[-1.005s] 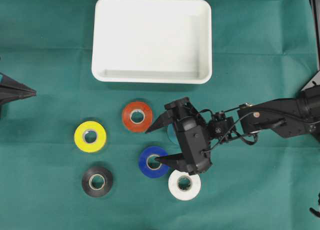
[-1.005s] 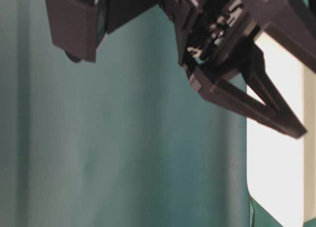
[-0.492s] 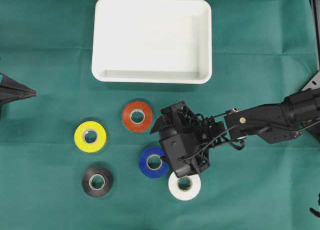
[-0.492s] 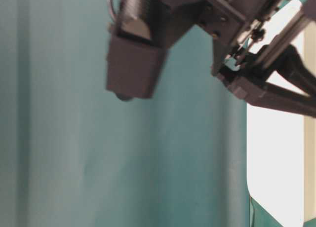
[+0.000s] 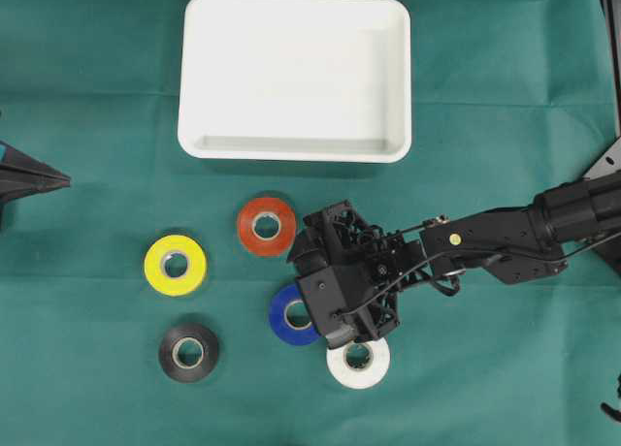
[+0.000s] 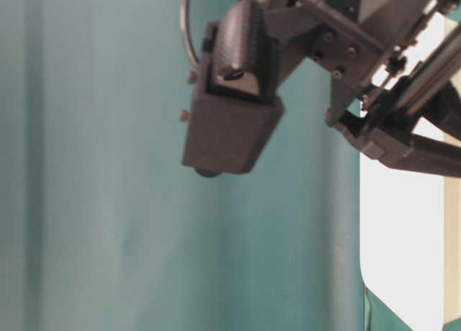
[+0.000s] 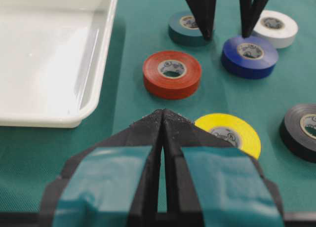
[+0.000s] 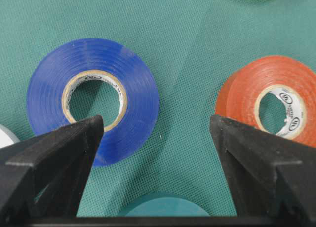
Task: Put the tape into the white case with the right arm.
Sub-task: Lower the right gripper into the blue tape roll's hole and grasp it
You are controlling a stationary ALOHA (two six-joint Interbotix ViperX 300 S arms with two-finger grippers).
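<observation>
Blue tape roll (image 8: 94, 101) lying flat on the green desk (image 5: 87, 368), below the empty white case (image 5: 294, 76) and well apart from it. Right claw (image 8: 155, 133) poised over it, fingers spread wide, one tip above the roll's core hole, the other near the orange roll (image 8: 274, 101); nothing held. Step in hand: approach for pickup; next, probably, lowering and closing on the rim. Left claw (image 7: 163, 123) pressed together, idle. Six rolls: blue, orange, yellow (image 5: 176, 265), black (image 5: 188, 352), white (image 5: 357, 361), teal (image 7: 186, 27); one case.
</observation>
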